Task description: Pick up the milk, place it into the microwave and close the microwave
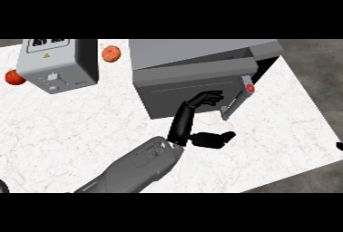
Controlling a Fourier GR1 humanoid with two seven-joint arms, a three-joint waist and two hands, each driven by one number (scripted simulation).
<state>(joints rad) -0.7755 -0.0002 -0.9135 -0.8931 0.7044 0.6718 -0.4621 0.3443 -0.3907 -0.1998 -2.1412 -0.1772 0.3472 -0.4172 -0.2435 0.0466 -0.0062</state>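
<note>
The grey microwave [194, 63] stands at the back of the counter, right of the middle. Its door [191, 93] is swung almost shut, leaving a dark gap at the right side by the red button [250, 88]. My left hand [191, 120] reaches up from the lower left, open. Its fingertips [206, 97] rest against the door's front and its thumb [216, 137] sticks out to the right. No milk shows anywhere in the view. Only a small black bit of my right hand [340, 146] shows at the right edge.
A grey toaster-like box [57, 63] stands at the back left. One red round fruit [111, 53] lies to its right and another [15, 77] to its left. The white marble counter [74, 131] ends in an edge at the right and lower right.
</note>
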